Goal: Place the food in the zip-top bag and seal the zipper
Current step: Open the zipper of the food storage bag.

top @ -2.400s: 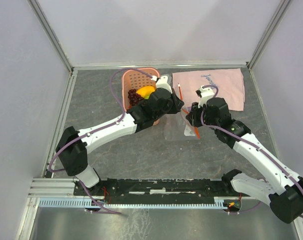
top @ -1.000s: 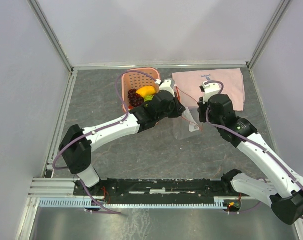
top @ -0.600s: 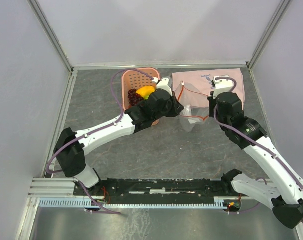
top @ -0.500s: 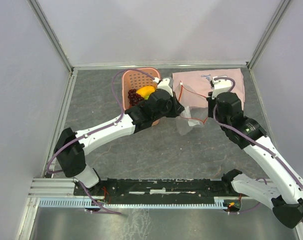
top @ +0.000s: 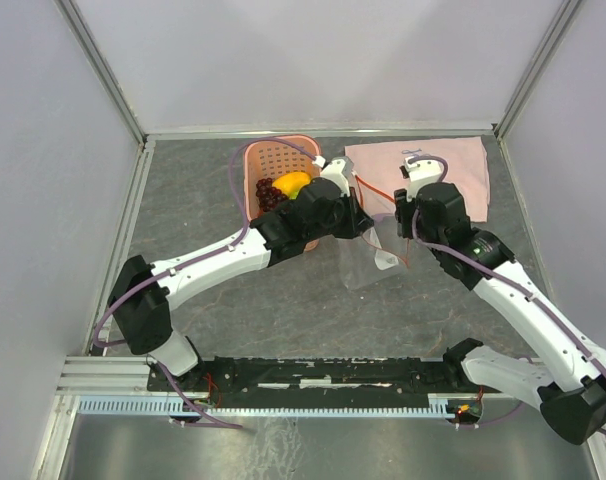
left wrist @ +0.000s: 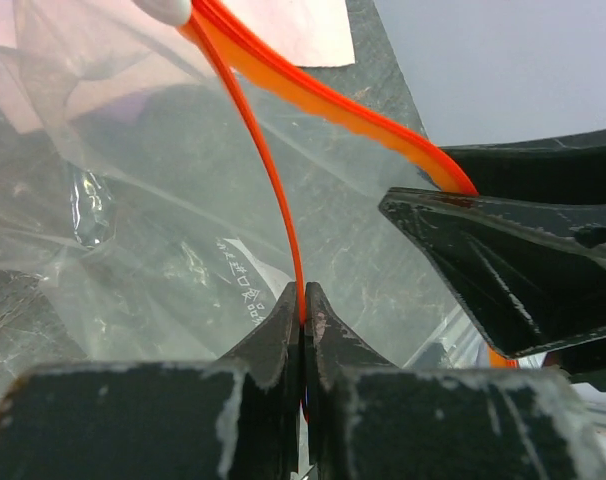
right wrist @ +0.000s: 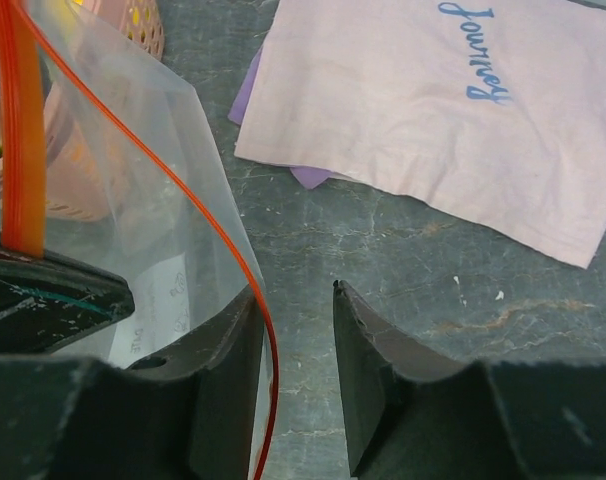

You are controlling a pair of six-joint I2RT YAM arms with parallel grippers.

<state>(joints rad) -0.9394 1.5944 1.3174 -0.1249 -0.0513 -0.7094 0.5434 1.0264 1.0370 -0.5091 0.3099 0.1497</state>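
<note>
My left claw (left wrist: 303, 300) is pressed together on the orange zipper (left wrist: 273, 170) of the clear bag (left wrist: 133, 200). Its own camera shows the thin strip running straight into the closed tips, and the strip's white end at the top edge. From above none of that pinch can be seen, only the bag hanging crumpled between my two wrists over the grey table (top: 283, 300). I cannot tell whether its bottom touches the table.

My right claw (right wrist: 295, 300) is spread. Its camera shows a clear gap between the fingers, with the zipper passing just inside the left one, touching or nearly so. It also shows blue writing on the pink cloth (right wrist: 433, 130), too small to read from above.

The top camera shows the yellow fruit (top: 293, 183) and dark grapes (top: 268, 195) in the pink basket (top: 273, 158), beside my left wrist.
</note>
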